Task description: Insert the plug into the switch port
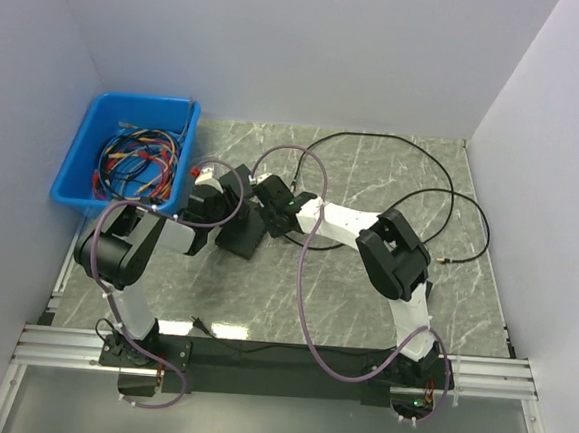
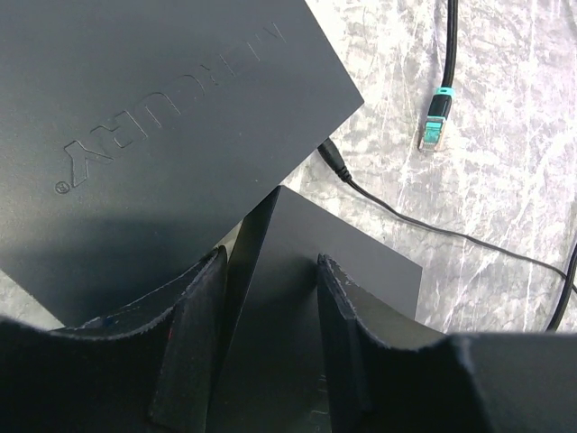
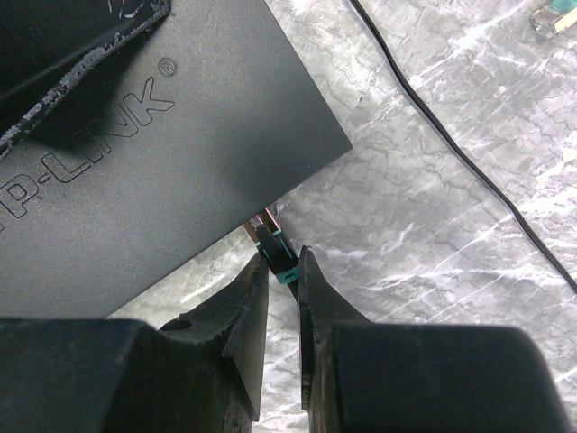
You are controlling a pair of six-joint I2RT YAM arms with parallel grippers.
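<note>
**Plug is waiting at the edge of the switch, both claws are holding**

The fingers of the right claw are filling the bottom of their own view. They are pinching the plug by its teal boot, and its tip is pointing at the near edge of the switch. The left claw is clamping a thin side of the same dark box, one finger on each face, and seems to be steadying it. A second dark box with raised letters is lying just beside it, and a spare plug is resting apart on the table.

The ports are hiding on the edge face, so I cannot tell if the tip is already entering one or only touching the edge.

I am judging the switch as stiff and rather light, with smooth paint. It is probably wanting to slide between the pads when the plug is pushing, so the hold should be close to the port side. The plug is looking small, hard and light, and its latch seems easy to break. The cable behind it is likely pulling it sideways. The boot just behind the head seems the best place to take hold, not the latch and not the cable.
</note>
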